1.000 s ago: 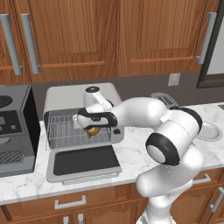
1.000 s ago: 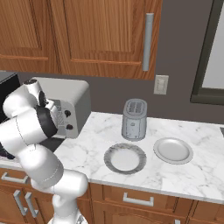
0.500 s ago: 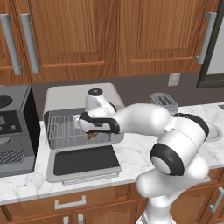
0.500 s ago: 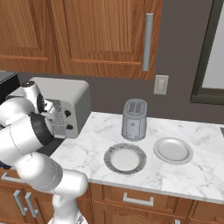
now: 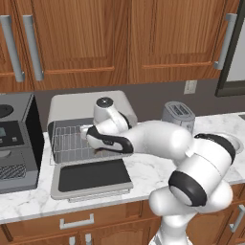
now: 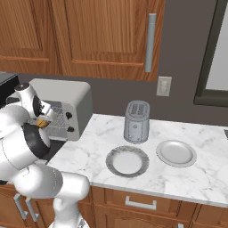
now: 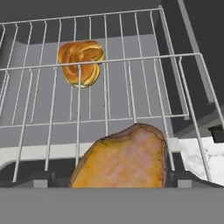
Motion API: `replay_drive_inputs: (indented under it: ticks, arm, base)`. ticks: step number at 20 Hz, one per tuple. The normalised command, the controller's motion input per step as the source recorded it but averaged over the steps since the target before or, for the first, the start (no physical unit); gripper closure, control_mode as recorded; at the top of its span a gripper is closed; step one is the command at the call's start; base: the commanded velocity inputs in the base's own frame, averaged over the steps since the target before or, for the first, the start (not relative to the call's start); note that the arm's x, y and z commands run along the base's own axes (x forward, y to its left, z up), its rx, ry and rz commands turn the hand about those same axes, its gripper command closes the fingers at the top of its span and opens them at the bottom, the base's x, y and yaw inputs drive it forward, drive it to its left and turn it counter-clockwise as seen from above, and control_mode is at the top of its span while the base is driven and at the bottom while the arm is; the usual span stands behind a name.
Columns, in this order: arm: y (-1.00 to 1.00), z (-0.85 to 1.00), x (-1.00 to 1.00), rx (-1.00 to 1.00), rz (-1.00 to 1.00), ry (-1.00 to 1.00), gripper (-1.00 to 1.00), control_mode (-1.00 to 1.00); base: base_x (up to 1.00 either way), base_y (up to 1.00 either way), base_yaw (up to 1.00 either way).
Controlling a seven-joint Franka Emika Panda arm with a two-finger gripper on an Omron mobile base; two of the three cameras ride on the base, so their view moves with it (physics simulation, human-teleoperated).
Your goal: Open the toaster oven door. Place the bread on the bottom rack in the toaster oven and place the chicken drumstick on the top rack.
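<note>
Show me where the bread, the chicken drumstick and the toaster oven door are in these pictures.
bread (image 7: 81, 63), hand view, middle of its browned top, seen through the rack wires.
chicken drumstick (image 7: 124, 159), hand view, middle of its broad near surface.
toaster oven door (image 5: 93, 174), left base view, middle of the dark glass, door lying open.

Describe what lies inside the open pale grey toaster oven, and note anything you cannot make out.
Inside the pale grey toaster oven, a round golden bread piece lies beneath the upper silver wire rack. An orange-brown chicken drumstick lies on that rack's front. The arm hides the oven's right interior.
</note>
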Motion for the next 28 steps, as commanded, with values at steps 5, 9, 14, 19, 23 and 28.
replay_drive_inputs:
  ticks: [5, 9, 14, 19, 23, 28]
  arm:
    - [-0.04, 0.31, -0.24, 0.00, -0.04, -0.07, -1.00, -1.00]
    - [-0.07, 0.24, -0.46, 0.00, -0.04, -0.05, -1.00, -1.00]
    - [0.00, 0.05, -0.75, 0.03, 0.00, -0.03, -1.00, -1.00]
    - [0.07, 0.00, -0.65, 0.06, 0.00, 0.00, -1.00, -1.00]
    - [0.01, -0.16, -0.40, 0.01, 0.00, 0.01, -1.00, -1.00]
    - [0.03, -0.33, -0.11, 0.01, 0.00, 0.01, -1.00, -1.00]
  base:
    - [0.00, 0.00, 0.00]
    - [0.00, 0.00, 0.00]
    - [0.00, 0.00, 0.00]
    - [0.00, 0.00, 0.00]
    - [0.00, 0.00, 0.00]
    - [0.00, 0.00, 0.00]
